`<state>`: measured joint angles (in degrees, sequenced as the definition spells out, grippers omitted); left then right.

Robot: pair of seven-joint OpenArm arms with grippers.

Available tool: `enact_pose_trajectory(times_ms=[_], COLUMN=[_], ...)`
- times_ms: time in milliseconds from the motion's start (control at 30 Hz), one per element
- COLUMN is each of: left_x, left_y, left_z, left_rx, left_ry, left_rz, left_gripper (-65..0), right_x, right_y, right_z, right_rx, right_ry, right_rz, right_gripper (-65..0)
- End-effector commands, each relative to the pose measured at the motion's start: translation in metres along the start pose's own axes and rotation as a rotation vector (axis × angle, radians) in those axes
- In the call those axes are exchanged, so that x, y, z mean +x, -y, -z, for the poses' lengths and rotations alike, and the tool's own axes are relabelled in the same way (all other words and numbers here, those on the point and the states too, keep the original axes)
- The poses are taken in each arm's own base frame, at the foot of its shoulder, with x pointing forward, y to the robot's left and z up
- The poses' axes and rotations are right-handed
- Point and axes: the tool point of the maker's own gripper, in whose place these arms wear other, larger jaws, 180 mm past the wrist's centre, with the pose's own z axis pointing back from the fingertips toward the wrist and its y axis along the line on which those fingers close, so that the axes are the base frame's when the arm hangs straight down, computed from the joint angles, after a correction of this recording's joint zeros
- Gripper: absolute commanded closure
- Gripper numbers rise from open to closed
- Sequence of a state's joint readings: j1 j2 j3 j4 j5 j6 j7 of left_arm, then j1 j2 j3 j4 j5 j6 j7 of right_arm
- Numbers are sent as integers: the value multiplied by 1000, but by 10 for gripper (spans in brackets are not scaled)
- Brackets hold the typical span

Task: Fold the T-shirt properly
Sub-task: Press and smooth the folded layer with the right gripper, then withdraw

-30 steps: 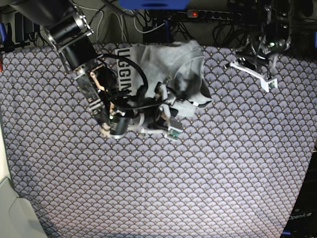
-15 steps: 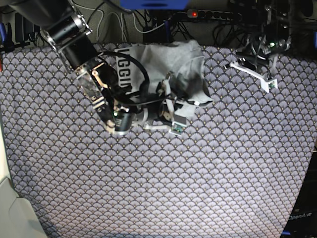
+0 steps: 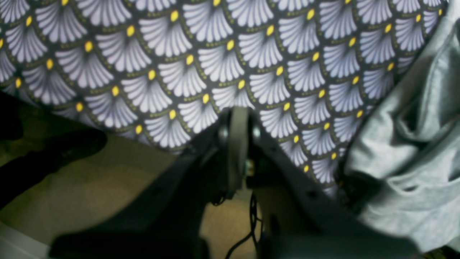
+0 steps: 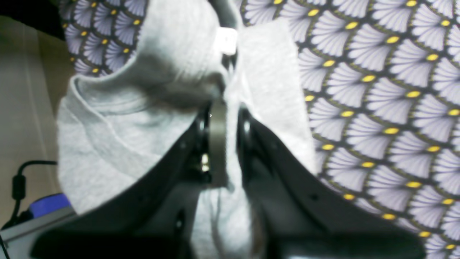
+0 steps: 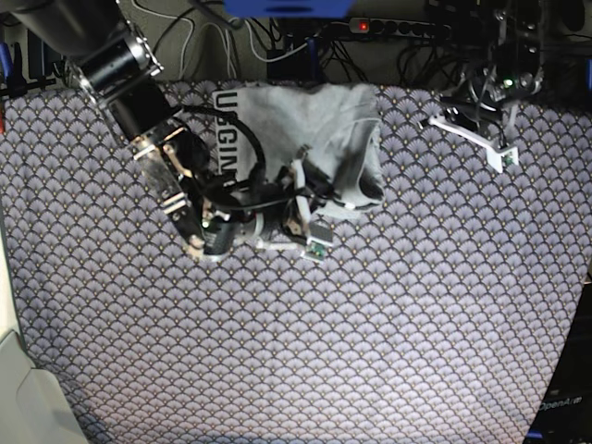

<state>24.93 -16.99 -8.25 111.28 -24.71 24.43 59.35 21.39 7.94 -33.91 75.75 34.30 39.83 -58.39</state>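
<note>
Shirt: I see the T-shirt (image 5: 305, 139) bunched at the far edge of the tablecloth (image 5: 370, 324), black lettering showing on its left part, lower hem area rumpled
Right claw: my right gripper (image 4: 224, 54) is pinched on a fold of the grey cloth; the right wrist view shows fabric wrapping both sides of the closed fingers
Left claw: my left gripper (image 3: 237, 115) is closed with nothing between the fingers, parked over the far right corner, the shirt just beside it in its wrist view
Risk: I may have pinched more than one layer, so a pull could drag the whole bundle instead of opening it; a thin bite could also slip free
Change: a second ago the right claw was apart above the shirt's lower edge; it has since closed on it, and the cloth on the right side now lies flatter and more drawn in
</note>
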Motion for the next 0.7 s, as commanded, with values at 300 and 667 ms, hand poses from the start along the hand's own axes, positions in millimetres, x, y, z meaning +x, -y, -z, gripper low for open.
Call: enact_pose_trajectory(times_ms=[300, 667], left_x=[10, 15], left_y=[1, 3], left_z=[-4, -4], left_rx=[-3, -7], left_ry=[39, 48], left_rz=[7, 6], left_gripper=[-3, -3], right_x=[33, 32], right_y=[18, 27], right_z=[-18, -24], right_rx=[-44, -63], right_ry=[68, 91], right_rz=[-47, -10], right_gripper=[0, 0])
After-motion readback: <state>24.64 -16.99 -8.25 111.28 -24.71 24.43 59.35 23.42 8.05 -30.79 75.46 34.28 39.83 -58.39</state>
